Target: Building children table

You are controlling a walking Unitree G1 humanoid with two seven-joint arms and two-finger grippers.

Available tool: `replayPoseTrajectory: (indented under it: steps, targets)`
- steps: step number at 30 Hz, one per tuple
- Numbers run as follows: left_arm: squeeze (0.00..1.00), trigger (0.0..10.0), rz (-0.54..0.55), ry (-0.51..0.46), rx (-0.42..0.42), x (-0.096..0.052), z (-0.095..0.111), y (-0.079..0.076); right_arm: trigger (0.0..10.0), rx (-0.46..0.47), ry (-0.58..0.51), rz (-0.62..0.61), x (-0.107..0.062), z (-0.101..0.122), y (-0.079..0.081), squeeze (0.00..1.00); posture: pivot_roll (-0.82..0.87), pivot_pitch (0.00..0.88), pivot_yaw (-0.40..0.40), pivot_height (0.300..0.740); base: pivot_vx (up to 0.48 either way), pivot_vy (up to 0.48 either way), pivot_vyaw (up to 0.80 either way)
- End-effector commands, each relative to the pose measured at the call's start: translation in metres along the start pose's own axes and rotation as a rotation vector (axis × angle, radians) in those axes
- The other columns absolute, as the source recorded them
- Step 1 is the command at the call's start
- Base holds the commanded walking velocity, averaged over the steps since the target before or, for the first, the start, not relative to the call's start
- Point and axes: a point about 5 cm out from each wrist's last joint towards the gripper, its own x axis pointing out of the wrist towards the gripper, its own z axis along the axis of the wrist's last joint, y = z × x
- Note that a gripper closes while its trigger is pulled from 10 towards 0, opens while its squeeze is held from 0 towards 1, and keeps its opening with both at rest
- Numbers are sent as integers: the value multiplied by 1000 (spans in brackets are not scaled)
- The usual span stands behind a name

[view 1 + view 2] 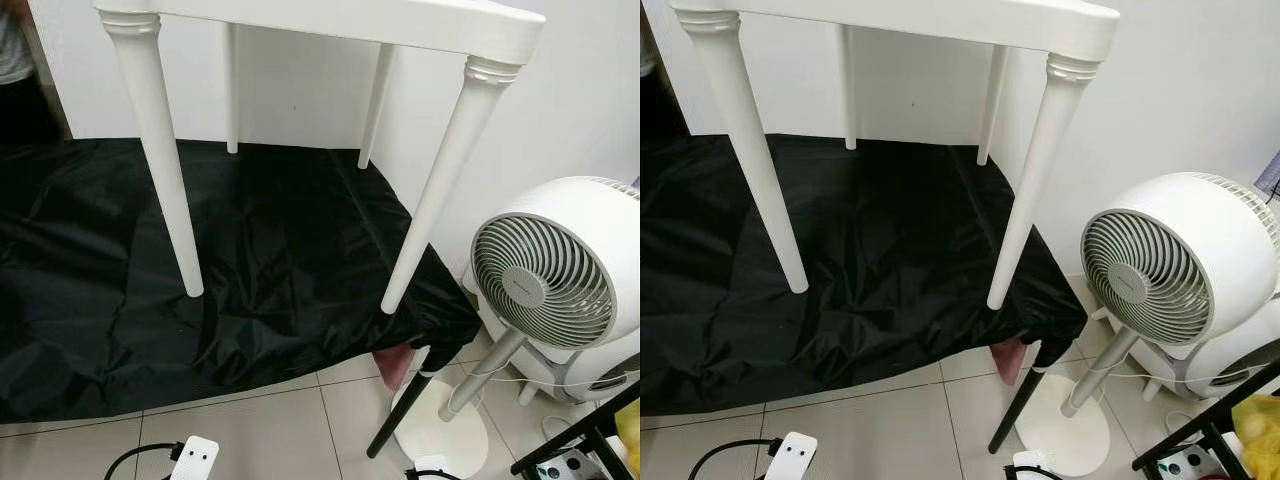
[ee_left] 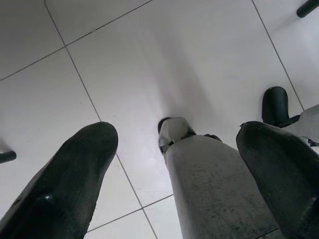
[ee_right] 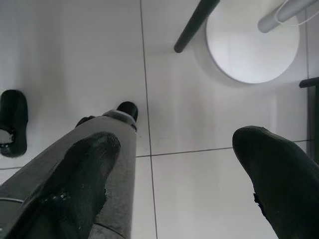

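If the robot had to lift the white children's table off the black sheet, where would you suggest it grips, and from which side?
I would grip the white table by its near legs, just under the turned collars where they are thickest. They stand upright and bare, facing the robot, so come straight from the front, one gripper per leg. The fan crowds the right side. Both grippers, left and right, hang open over the floor tiles.

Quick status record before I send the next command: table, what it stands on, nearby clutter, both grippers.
table: white children's table upright, four legs fitted
front legs: left leg and right leg rest on the black sheet
right of table: white fan on a round-based stand, on the tiled floor
bottom edge: white wrist camera housing with black cable
left gripper: open, hanging over floor tiles
right gripper: open, hanging over tiles near the fan base
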Motion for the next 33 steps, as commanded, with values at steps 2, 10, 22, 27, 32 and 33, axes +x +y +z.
replayPoseTrajectory:
  steps: [2,10,22,27,32,33]
  targets:
    - [0,10000,27,32,14,-1,-5,0,10000,5,17,3,0,-1,1,0,25,0,-60,740,0,0,0]
    - [0,10000,-3,38,100,1,-3,-6,10000,31,28,2,0,-3,5,0,-24,0,-21,740,0,0,0]
    - [0,10000,-45,43,88,3,2,-16,10000,36,37,2,-1,-6,2,0,-18,0,-42,740,0,0,0]
    - [0,10000,-41,48,90,3,0,-16,10000,5,33,10,0,-5,1,0,-5,0,-75,740,0,0,0]
    - [0,10000,-63,20,122,3,2,-19,10000,-64,36,29,0,-3,4,0,7,0,-104,740,0,0,0]
    - [0,10000,-63,20,122,3,2,-19,10000,-64,36,29,0,-3,4,0,7,0,-104,740,0,0,0]
